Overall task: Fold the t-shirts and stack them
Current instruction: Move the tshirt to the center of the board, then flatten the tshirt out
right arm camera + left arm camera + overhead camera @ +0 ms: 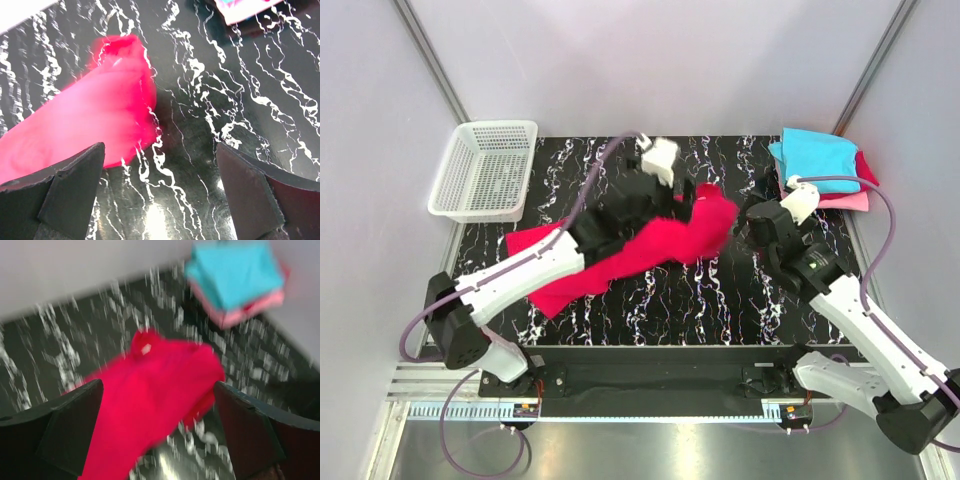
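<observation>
**Crimson shirt lies loose mid-tabletop, both end effectors wide**

Look first at the bright crimson-red cloth t-shirt (650,250). It lies as a long rumpled band across the black, white-veined marble-pattern tabletop (720,300), running from about 8 o'clock up to the centre. It is not flat. The cloth is bunched and humped at its centre end, and your left arm crosses over its middle in the top view. From the left wrist, you can see a small white neck label (146,348) near the shirt's far end, though that picture is blurred.

Your left end effector (159,385) hangs above the shirt with its fingers spread wide and nothing between them. I cannot tell whether it touches the cloth. Your right end effector (160,146) is equally wide and holds nothing. The shirt's humped end lies to its 10 o'clock, with bare tabletop beneath the fingers.

At the 1 o'clock corner sits a folded stack. A cyan t-shirt (815,155) is on top, with a pink t-shirt (845,200) showing along the near edge below it. A dark red t-shirt (865,168) peeks out on the right side.

The white plastic mesh basket (500,127) stands at the 10 o'clock corner, overhanging the tabletop's left edge and only just clear of the crimson shirt. Only its own mesh floor shows inside.
</observation>
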Robot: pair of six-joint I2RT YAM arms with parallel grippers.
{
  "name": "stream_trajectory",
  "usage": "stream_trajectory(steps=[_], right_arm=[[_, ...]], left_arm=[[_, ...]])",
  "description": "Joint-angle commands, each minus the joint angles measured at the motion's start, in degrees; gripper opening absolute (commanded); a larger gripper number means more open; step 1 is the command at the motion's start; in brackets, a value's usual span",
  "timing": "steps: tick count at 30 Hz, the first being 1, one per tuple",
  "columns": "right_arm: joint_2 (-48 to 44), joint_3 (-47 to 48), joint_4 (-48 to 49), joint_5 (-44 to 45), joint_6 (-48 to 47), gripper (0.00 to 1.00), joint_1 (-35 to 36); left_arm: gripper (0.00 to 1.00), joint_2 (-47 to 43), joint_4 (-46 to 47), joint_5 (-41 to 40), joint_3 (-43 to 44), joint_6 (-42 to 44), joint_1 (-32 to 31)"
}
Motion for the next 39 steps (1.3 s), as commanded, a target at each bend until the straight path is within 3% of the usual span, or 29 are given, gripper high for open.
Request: stream_trajectory(steps=[1, 3, 7, 11, 15, 16, 18, 19, 22, 28, 33, 39], right_arm=[[-0.7, 2.3, -1.5, 1.3, -0.9, 1.0, -0.2], [-0.3, 2.1, -1.5, 0.8, -0.8, 1.0, -0.2], [2.8, 1.8, -1.0, -2.0, -1.2, 1.0, -0.2], [5.0, -0.6, 2.1, -7.5, -2.8, 1.0, -0.3], [9.3, -2.2, 7.4, -15.2, -3.8, 1.0, -0.6], [9.7, -2.8, 8.7, -17.1, -4.3, 0.86, -0.6], [9.2, -5.1, 12.0, -17.1, -2.4, 0.73, -0.6], [8.7, -6.2, 13.2, -17.3, -1.7, 0.7, -0.7], [6.8, -9.2, 18.0, -20.6, -0.5, 0.73, -0.9], [8.1, -9.3, 18.8, -22.5, -2.1, 0.78, -0.9], [9.2, -9.6, 18.7, -23.1, -0.9, 0.79, -0.9], [11.8, -9.8, 18.7, -24.3, -0.3, 0.79, -0.9]], left_arm=[[0.99, -5.4, 1.6, -1.9, -4.8, -4.4, -2.8], [0.99, -7.3, 1.6, -8.7, -7.2, -4.0, -3.6], [0.99, -9.6, -9.2, -20.3, -7.6, -7.4, -3.7], [0.99, -10.4, -18.1, -22.4, -9.9, -14.7, -3.9], [0.99, -11.9, -29.0, -21.9, -15.8, -29.2, -3.9], [0.99, -12.5, -30.7, -22.0, -17.0, -32.2, -3.9], [0.99, -15.8, -33.8, -22.9, -20.9, -41.1, -3.9], [0.99, -17.0, -36.8, -23.7, -22.3, -44.4, -3.8], [0.99, -22.4, -41.4, -27.0, -27.6, -55.0, -3.4], [0.99, -20.7, -49.8, -20.3, -30.9, -63.1, 5.1], [0.99, -20.3, -49.5, -15.7, -36.9, -67.3, 5.8], [0.98, -24.0, -48.6, -12.2, -43.2, -67.5, 11.6]])
